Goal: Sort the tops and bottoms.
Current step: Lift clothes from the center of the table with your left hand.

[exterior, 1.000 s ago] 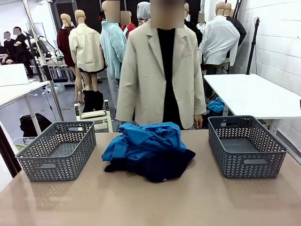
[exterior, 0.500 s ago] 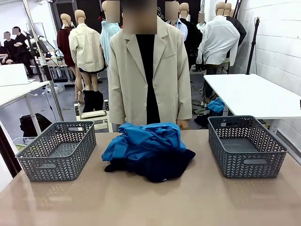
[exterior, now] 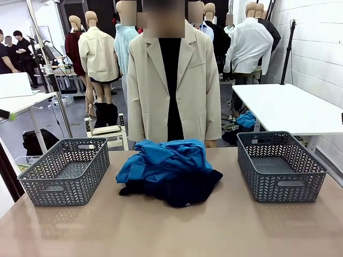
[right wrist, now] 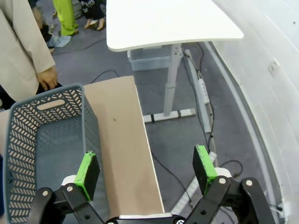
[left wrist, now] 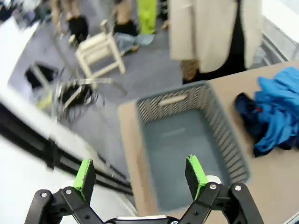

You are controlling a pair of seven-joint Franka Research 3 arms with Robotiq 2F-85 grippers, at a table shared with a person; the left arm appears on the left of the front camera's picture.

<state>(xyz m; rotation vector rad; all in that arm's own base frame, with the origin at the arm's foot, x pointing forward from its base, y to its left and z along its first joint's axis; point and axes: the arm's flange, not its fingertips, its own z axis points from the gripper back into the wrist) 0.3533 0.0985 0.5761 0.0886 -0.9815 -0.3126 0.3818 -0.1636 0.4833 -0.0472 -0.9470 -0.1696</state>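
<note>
A heap of clothes lies mid-table: bright blue tops [exterior: 166, 159] are piled over dark navy bottoms [exterior: 185, 190]. In the left wrist view the tops [left wrist: 280, 109] and bottoms [left wrist: 245, 109] sit at the right edge. My left gripper [left wrist: 140, 177] hangs open high above the left basket, holding nothing. High over the right end of the table, my right gripper [right wrist: 145, 170] is open and empty too. A person in a beige jacket [exterior: 171, 80] stands at the far side, just behind the heap.
An empty grey basket [exterior: 64, 170] stands at the left of the table, also seen as the left basket [left wrist: 187, 135] from the left wrist. Another empty grey basket [exterior: 281, 165] is on the right, its wall [right wrist: 28, 126] below my right wrist. A white table [right wrist: 163, 21] stands beyond.
The person has stepped slightly to the left and straightened behind the heap. The clothes and baskets have not moved.
</note>
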